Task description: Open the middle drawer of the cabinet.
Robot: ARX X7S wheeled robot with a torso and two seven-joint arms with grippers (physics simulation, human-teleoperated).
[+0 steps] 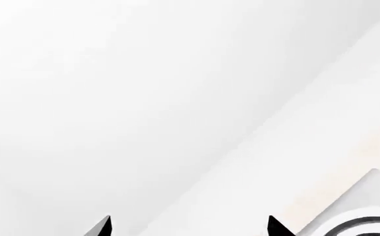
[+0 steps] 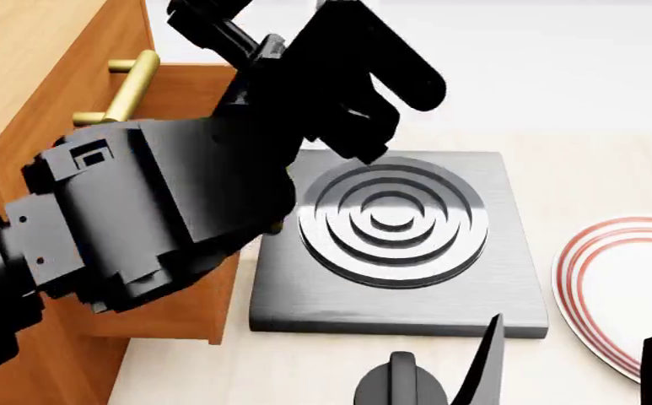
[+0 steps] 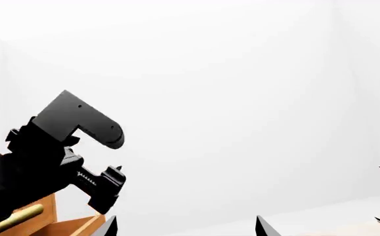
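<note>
Head view: left gripper point(image 2: 207, 21) seemingly above middle drawer point(image 2: 196, 84).

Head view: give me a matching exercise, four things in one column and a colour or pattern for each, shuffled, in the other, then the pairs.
Things:
1. cabinet
2. drawer handle
3. hotplate
4. plate

Colours or patterns:
A. white with red rings near the rim
B. grey square slab with raised concentric rings
C. brass bar
D. orange-brown wood

Pairs: 1-D, 2-C, 3-B, 4-A
</note>
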